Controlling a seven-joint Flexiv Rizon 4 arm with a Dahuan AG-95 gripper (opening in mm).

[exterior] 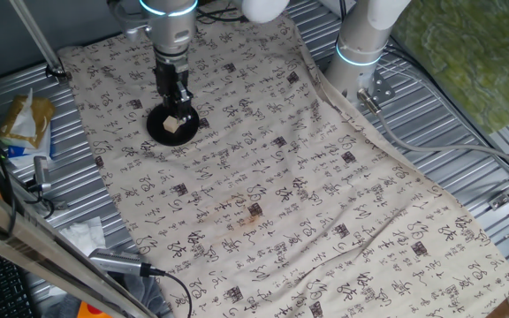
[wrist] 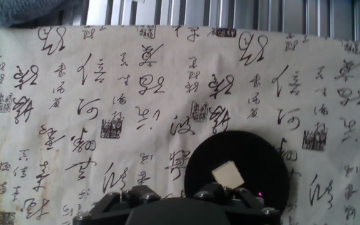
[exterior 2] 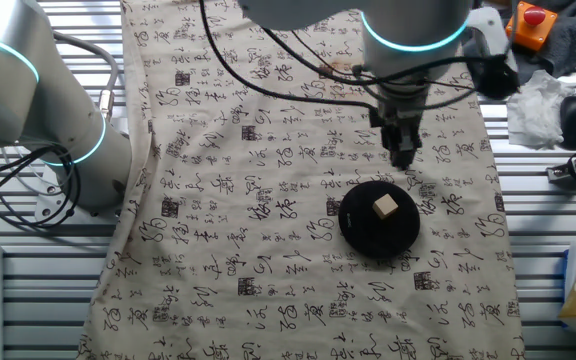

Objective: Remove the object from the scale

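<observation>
1. The fingers (exterior 2: 402, 150) of the gripper (exterior: 177, 99) hang above the cloth with nothing between them; they look close together in both fixed views, but I cannot tell from any view whether they are fully closed or slightly parted.
2. In one fixed view, going left to right: a yellow-and-white packet (exterior: 25, 124) lies on the ribbed metal table (exterior: 467, 115) at the far left, then comes the cloth (exterior: 307, 203) printed with black characters, with the scale (exterior: 171, 124) near its upper left part.
3. The object (exterior: 173, 124) sits on top of the scale, roughly at its middle, resting flat and apart from the gripper.
4. In that same view the gripper stands directly over the disc's far edge, its tips well above the block without touching it.
5. Further right, a second white arm base (exterior: 360, 44) with a glowing ring stands at the cloth's edge.
6. In the other fixed view the gripper hovers just beyond the scale (exterior 2: 379, 217), and the object (exterior 2: 386, 206) lies on the disc, slightly off centre.
7. In the hand view the scale (wrist: 237, 175) fills the lower right, the object (wrist: 228, 175) on it just above the gripper body; the fingertips themselves are not visible there.
</observation>
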